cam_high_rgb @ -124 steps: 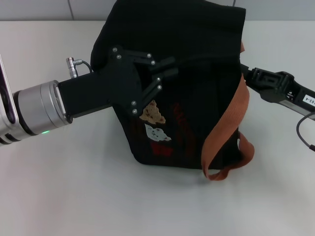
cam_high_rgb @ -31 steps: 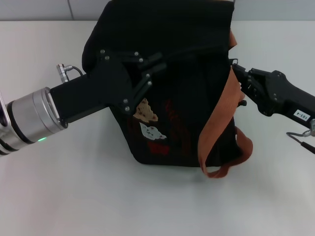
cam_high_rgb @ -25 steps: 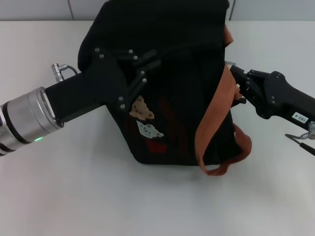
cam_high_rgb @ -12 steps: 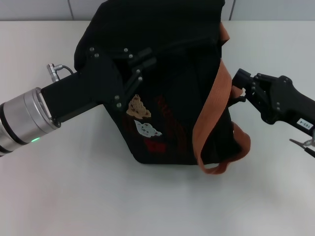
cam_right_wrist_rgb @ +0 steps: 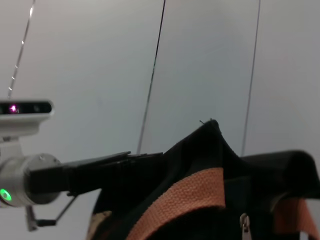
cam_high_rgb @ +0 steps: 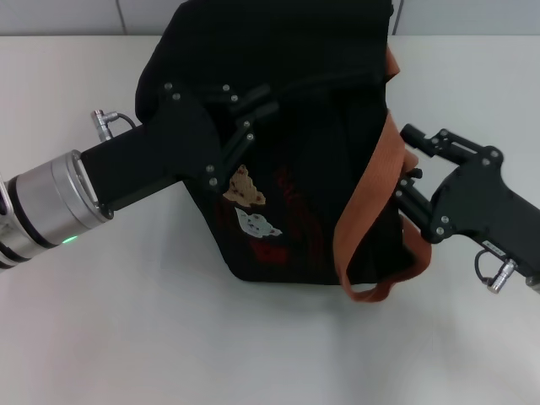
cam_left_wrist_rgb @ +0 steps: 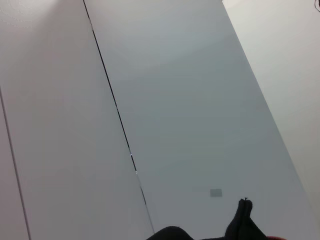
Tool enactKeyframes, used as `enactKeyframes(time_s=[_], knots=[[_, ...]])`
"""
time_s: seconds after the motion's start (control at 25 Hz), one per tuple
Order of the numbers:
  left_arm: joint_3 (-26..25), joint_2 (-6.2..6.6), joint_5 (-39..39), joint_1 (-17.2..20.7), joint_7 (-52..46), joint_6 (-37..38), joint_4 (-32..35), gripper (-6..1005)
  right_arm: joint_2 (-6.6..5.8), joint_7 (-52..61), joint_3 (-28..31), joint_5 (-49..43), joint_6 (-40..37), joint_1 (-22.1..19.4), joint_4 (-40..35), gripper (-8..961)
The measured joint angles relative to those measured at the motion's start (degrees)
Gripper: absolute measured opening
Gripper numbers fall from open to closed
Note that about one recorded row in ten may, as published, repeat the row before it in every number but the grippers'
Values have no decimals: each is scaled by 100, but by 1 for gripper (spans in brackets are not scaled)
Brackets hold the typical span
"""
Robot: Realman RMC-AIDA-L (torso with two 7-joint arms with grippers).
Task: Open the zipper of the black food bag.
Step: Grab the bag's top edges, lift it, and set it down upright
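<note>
The black food bag [cam_high_rgb: 312, 160] stands in the middle of the white table, with bear patches [cam_high_rgb: 246, 187] on its near face. My left gripper [cam_high_rgb: 256, 101] comes in from the left, shut on the fabric near the bag's top edge. My right gripper [cam_high_rgb: 411, 166] is at the bag's right side with its fingers spread, just beside the orange handle [cam_high_rgb: 371, 198]. In the right wrist view the bag [cam_right_wrist_rgb: 200, 160] fills the lower part, and the zipper's small silvery pull [cam_right_wrist_rgb: 244, 222] hangs next to the handle [cam_right_wrist_rgb: 185, 200]. The head view does not show the pull.
The white table [cam_high_rgb: 126, 337] surrounds the bag. The second orange handle [cam_high_rgb: 388, 283] loops onto the table at the bag's near right corner. A grey panelled wall [cam_left_wrist_rgb: 175, 100] fills the left wrist view, with a tip of the bag [cam_left_wrist_rgb: 244, 225] at the bottom.
My right gripper has stayed at the bag's side and turned at the wrist. The left gripper and the bag swung left, then slightly back right.
</note>
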Motion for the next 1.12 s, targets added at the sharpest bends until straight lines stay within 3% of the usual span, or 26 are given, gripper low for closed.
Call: enactKeyframes(time_s=[0.04, 0.28, 0.52, 1.12], knots=[[-1, 0, 0, -17, -1, -2, -30, 87, 0, -332, 120, 1, 0, -34, 106, 333], [-3, -3, 0, -87, -3, -20, -158, 87, 3, -1250, 651, 5, 0, -213, 343, 425], [-4, -3, 1, -144, -27, -23, -275, 87, 11, -1806, 734, 8, 162, -244, 366, 425], [80, -3, -11, -223, -66, 31, -480, 87, 21, -3959, 955, 14, 684, -136, 1254, 424]])
